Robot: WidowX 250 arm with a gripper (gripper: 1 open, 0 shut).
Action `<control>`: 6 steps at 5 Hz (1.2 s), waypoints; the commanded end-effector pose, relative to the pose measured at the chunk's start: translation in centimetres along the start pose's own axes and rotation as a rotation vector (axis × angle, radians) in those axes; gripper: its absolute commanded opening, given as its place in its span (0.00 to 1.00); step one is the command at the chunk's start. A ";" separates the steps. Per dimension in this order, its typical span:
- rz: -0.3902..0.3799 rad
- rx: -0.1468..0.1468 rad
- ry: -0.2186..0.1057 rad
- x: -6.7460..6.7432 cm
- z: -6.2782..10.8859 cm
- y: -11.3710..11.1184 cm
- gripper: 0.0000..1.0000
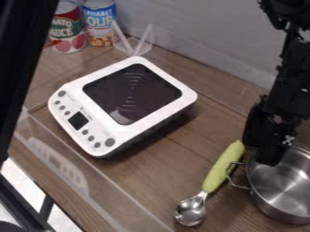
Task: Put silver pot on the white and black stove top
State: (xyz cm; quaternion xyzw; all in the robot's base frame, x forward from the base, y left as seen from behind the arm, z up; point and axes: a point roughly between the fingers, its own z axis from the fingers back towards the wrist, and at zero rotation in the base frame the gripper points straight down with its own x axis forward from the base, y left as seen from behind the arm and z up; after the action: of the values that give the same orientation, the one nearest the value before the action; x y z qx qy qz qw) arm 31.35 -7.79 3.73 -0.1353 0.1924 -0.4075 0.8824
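One wooden table (206, 100) against grey wall (218, 27).

The pot (284, 188) is cut off by the right edge, and part of its rim is hidden behind the gripper (266, 149). The gripper's fingertips are too dark and blurred to be told apart against the pot wall, so contact cannot be judged. The arm is cropped by the top edge. The two cans (82, 25) at the back are cut by the top edge, their labels only partly legible. The stove's (125, 104) display and buttons are too small to be read.
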 end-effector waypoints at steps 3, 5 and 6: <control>0.107 -0.011 -0.090 1.0 2.6 1.1 1.00; 0.217 -0.051 -0.137 1.9 2.7 0.8 1.00; 0.277 -0.074 -0.160 2.3 2.8 0.8 1.00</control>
State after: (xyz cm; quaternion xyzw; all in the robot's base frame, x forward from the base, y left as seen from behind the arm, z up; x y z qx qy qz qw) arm 33.65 -9.17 3.69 -0.1691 0.1835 -0.2705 0.9298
